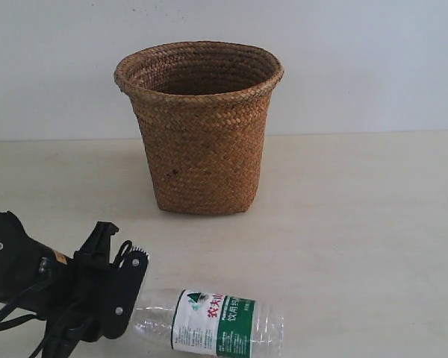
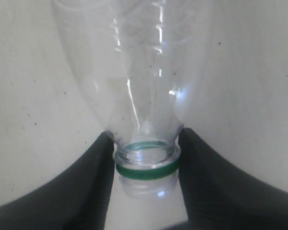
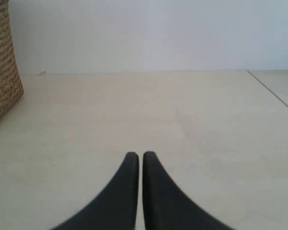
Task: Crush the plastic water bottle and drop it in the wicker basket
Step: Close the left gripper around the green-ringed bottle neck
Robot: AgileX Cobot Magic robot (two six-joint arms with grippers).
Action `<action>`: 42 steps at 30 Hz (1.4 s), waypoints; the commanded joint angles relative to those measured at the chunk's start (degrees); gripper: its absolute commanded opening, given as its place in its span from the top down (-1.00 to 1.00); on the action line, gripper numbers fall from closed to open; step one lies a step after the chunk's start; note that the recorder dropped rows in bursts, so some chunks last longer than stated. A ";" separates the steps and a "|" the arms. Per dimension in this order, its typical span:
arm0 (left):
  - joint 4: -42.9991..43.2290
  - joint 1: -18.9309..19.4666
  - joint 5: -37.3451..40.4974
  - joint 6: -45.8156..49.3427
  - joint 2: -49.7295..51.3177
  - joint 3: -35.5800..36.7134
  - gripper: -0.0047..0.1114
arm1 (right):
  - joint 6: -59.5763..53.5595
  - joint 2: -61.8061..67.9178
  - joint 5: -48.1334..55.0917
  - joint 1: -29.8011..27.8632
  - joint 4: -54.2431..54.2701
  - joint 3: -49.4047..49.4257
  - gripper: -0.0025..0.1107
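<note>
**Left end effector clamps the bottle neck in front of the basket**

The left end effector (image 2: 146,143) is clenched on the neck of the plastic water bottle (image 1: 216,324). Its dark fingers (image 2: 86,191) press in from both sides at the green ring (image 2: 146,168). The bottle lies on its side on the counter (image 1: 358,224), label (image 1: 209,322) facing up, in front of the wicker basket (image 1: 201,127) and apart from it. The right end effector (image 3: 140,155) is clenched on nothing, tips nearly touching, off to one side of the basket. The basket stands upright farther back, near a white wall (image 1: 358,60).
</note>
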 commanded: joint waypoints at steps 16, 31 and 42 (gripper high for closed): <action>-7.33 -0.28 -4.21 -9.10 0.11 -0.14 0.85 | 0.22 -0.23 -0.55 0.10 -0.19 0.22 0.93; 0.44 -0.28 -5.51 -9.41 0.11 -0.14 0.85 | 0.34 -0.23 -0.55 0.10 -0.19 0.22 0.93; 0.44 -0.28 -5.73 -9.36 0.11 -0.14 0.85 | 0.34 -0.23 -0.55 0.10 -0.19 0.22 0.93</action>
